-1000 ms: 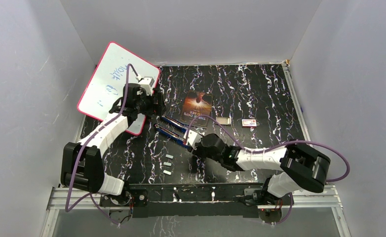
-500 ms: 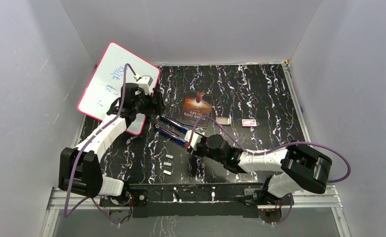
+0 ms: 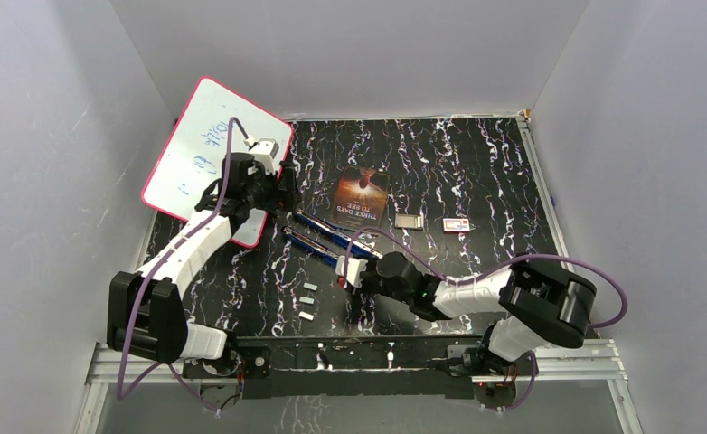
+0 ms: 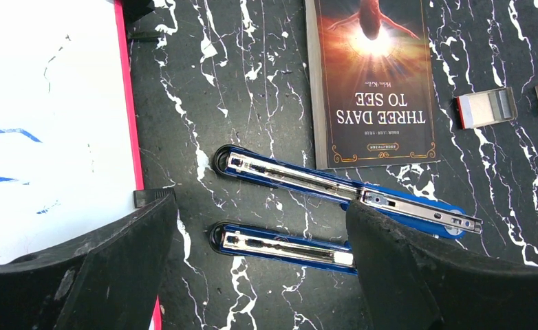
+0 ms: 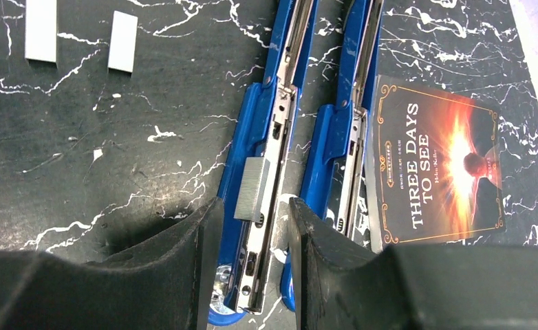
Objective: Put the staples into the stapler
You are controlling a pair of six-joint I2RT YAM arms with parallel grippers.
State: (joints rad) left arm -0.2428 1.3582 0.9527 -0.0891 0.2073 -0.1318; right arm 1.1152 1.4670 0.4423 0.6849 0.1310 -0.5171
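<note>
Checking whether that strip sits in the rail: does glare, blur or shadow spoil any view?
Right wrist: staple strip and stapler under it sharp, no glare; right fingers dark and soft-edged, a shadow on the table beside one. Left wrist: evenly lit, sharp, left fingers dark at the bottom. Top external: even light, but loose staples too small for detail.

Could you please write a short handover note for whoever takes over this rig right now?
Left claw: wide open, empty, above the far ends of both blue staplers.
Right claw: jaws apart over the near end of the nearer stapler, pinching nothing.
Staples: one strip lies on that stapler's open rail, apparently not seated; three loose strips lie on the table nearby.
Done: strip delivered. Left: seat it, close the stapler.
</note>
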